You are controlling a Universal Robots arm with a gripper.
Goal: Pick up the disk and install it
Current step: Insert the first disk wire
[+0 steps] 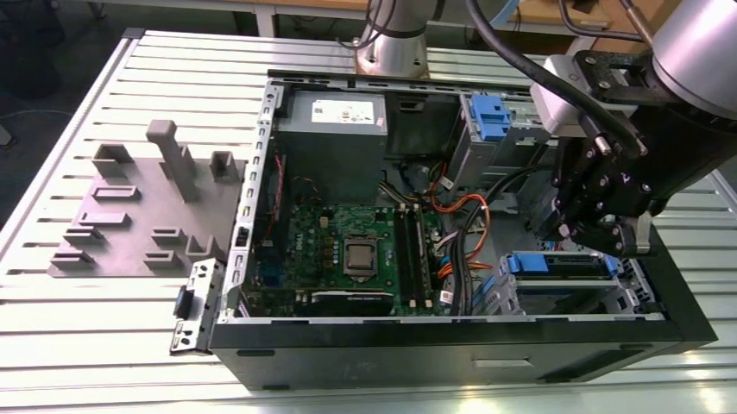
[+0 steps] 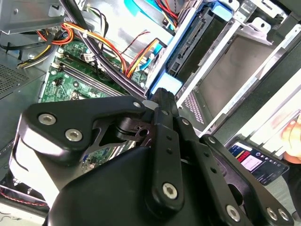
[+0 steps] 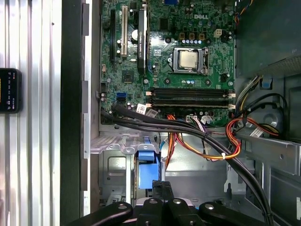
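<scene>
Disk (image 1: 561,264) with blue rail seated edge-on in drive bay (image 1: 572,297) at the exterior view's right of open computer case (image 1: 461,345), gripper (image 1: 599,237) just above it, fingers closed, green motherboard (image 1: 357,254) and orange cables (image 1: 461,211) beside, grey slotted fixture (image 1: 144,211) on ribbed table (image 1: 69,345).

The surface (image 1: 69,345) is made of long silver metal slats with thin grooves between them. An open computer case (image 1: 461,345) lies flat on it, toward the exterior view's right. Beside the case, toward the exterior view's left, sits a flat grey holder (image 1: 138,216) with blocks and posts sticking up. In the first wrist view a small dark thing (image 3: 9,90), maybe a phone, rests on the slats near the case.
</scene>
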